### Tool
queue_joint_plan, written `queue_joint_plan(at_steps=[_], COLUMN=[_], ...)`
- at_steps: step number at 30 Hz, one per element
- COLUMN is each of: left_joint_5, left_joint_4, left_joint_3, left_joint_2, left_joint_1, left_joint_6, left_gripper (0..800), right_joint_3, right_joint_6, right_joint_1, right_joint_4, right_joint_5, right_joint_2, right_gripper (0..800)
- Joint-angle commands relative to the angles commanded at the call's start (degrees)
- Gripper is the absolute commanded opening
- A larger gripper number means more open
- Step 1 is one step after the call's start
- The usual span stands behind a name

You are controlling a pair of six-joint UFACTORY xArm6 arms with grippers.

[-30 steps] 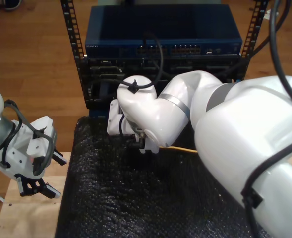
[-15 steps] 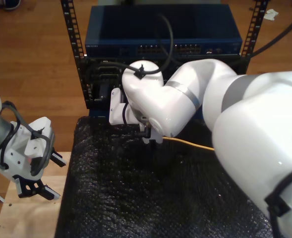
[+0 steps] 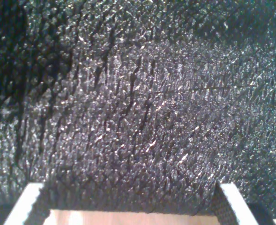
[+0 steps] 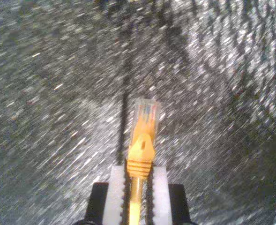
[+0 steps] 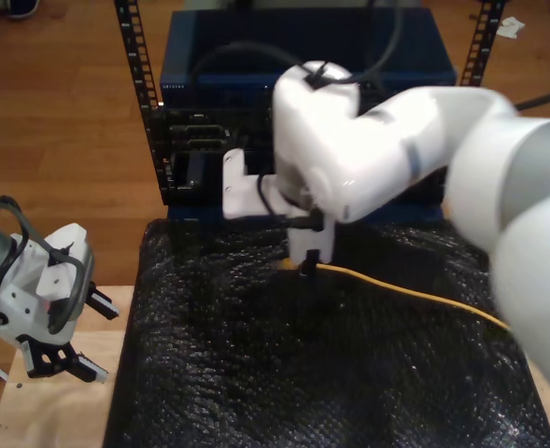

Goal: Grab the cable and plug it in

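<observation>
A black bubble-wrap mat (image 5: 331, 373) covered the table, with wood floor (image 5: 60, 103) and a rack of network gear (image 5: 200, 112) behind. My second gripper (image 4: 138, 185) clenched the cable (image 4: 141, 145), its clear plug (image 4: 146, 111) held above the mat. My first gripper (image 5: 62, 359) hung spread wide past the mat's edge at the exterior view's left.

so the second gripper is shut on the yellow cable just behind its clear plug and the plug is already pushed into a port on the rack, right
Not quite. My second gripper is shut on the yellow cable just behind its clear plug, but the plug is not in a port: the second wrist view shows it free in the air over the black padded mat, and the exterior view shows the rack well behind it.
</observation>
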Motion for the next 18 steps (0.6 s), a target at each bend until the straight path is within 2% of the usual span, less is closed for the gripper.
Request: queue_joint_plan(at_steps=[3, 9, 18], left_joint_5=[1.85, 4.22, 8.97], left_joint_4=[-0.70, -7.56, -13.71], left_joint_3=[-0.53, -0.88, -3.78], left_joint_2=[-0.26, -0.18, -0.35], left_joint_1=[-0.26, -0.79, -5.19], left_joint_6=[-0.26, 0.00, -0.70], left_gripper=[800, 800, 800], right_joint_3=[1.49, 3.96, 5.10], right_joint_6=[-2.64, -8.18, -8.88], right_joint_1=[-2.29, -6.95, -7.82], right_joint_4=[3.43, 10.02, 12.22], right_joint_5=[2.46, 7.74, 10.90], right_joint_2=[-3.60, -9.32, -12.66], right_gripper=[4, 4, 4])
